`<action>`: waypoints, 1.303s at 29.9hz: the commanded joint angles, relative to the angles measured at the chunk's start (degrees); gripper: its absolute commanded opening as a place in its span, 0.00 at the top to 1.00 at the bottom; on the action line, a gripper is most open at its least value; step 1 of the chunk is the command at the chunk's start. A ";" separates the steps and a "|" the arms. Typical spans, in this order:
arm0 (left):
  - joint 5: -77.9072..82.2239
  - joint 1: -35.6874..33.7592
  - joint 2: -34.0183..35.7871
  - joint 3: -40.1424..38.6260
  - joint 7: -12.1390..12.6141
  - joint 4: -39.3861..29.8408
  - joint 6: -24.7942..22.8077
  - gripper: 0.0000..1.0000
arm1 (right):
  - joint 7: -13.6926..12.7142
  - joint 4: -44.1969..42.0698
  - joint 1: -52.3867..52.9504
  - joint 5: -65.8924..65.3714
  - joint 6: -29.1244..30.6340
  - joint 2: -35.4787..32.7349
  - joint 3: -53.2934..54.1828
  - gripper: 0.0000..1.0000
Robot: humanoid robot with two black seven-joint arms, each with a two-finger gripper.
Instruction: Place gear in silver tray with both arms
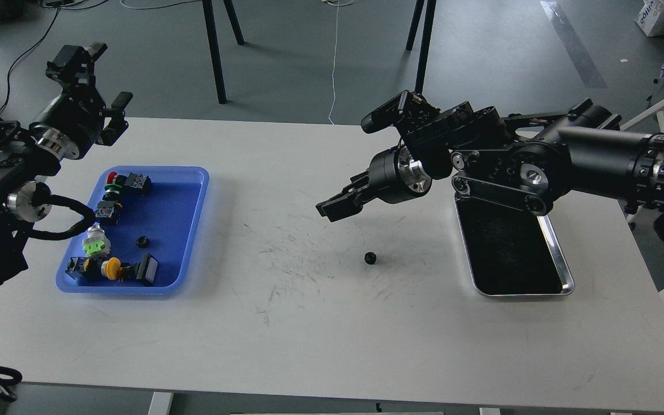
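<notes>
From the head view, a small black toothed gear [370, 257] lies alone on the scuffed white table [309, 334], roughly midway between the two trays and touching neither. The rectangular shiny silver tray [562, 271] with its raised rim and dark reflective bottom sits to the right; what shows of its floor is bare, though its far end is hidden under the right arm's wrist.

The right gripper [332, 208], a black pincer at the end of the black jointed arm, reaches in above the table and hangs up and to the left of the gear, clear of it. It holds nothing, and I cannot tell whether its fingers are parted or together.

The left gripper [104, 78] is raised beyond the far left corner of the table, its fingers spread apart and empty. Below it the larger blue plastic tray [193, 230] holds coloured push-button switches and another small black gear [142, 241] (apparently the supply).

In my judgement the delivery is about half done: the gear sits where the right arm can take it, but pickup, carry and release into the silver tray all remain.
</notes>
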 commanded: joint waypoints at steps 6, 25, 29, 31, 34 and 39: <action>0.03 -0.03 -1.34 -0.33 0.00 0.43 0.00 0.01 | 0.49 2.97 0.30 -0.64 0.32 -1.03 -2.27 0.03; -0.41 0.15 -3.98 -0.60 0.00 0.70 0.00 0.01 | 5.59 2.27 -1.63 -12.24 1.12 -1.03 -9.40 0.11; -0.41 0.24 -3.98 -0.60 0.00 0.70 0.00 0.01 | 5.59 0.25 -3.03 -12.33 1.12 -0.86 -9.40 0.14; -0.41 0.15 -3.89 -0.60 0.00 0.70 0.00 0.01 | 5.59 0.07 -3.30 -12.33 1.12 -0.77 -9.40 0.15; -0.50 0.15 -3.89 -0.69 0.00 0.70 0.00 0.01 | 5.59 -0.11 -3.38 -12.33 1.12 -0.07 -9.49 0.17; -0.59 0.24 -3.80 -0.77 0.00 0.70 0.00 0.01 | 5.59 -3.26 -4.44 -13.03 1.12 2.74 -10.54 0.17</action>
